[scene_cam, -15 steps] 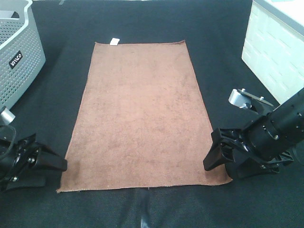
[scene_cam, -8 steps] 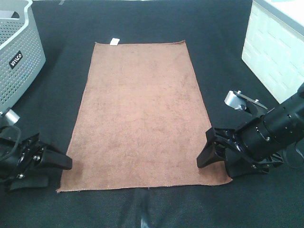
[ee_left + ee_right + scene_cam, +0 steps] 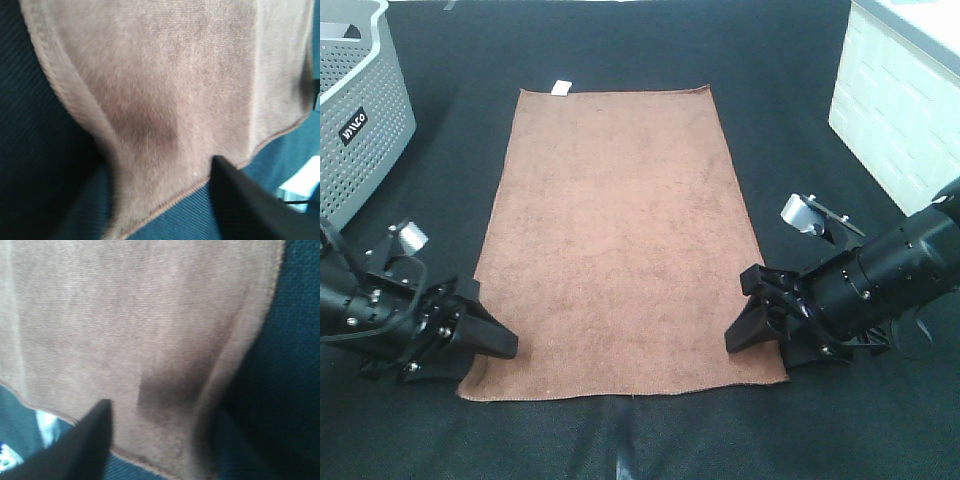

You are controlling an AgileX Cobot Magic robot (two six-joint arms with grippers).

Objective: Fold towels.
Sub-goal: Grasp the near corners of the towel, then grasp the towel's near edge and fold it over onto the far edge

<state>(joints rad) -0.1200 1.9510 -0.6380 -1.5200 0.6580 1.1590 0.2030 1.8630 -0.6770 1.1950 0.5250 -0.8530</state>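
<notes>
The reddish-brown towel (image 3: pixel 615 230) lies flat and lengthwise on the black table, its white tag (image 3: pixel 560 87) on the far short edge. My left gripper (image 3: pixel 485 325) is low at the towel's near left corner, jaws apart over the side hem. My right gripper (image 3: pixel 745 310) sits the same way at the near right corner, jaws also apart. In the left wrist view one dark finger (image 3: pixel 250 205) lies beside the towel (image 3: pixel 175 90), whose hem ripples upward. The right wrist view shows a finger (image 3: pixel 75 445) over the towel (image 3: pixel 125 315), its edge buckled.
A grey perforated basket (image 3: pixel 355 120) stands at the far left. A white brick-patterned box (image 3: pixel 900 110) sits at the far right. Black cloth covers the table (image 3: pixel 790 100) around the towel.
Both grippers slid inward, the left from beside the towel onto its near corner, the right already over its own. The near corners bunched inward, narrowing the towel's front edge. Both jaws look somewhat narrower than before.
</notes>
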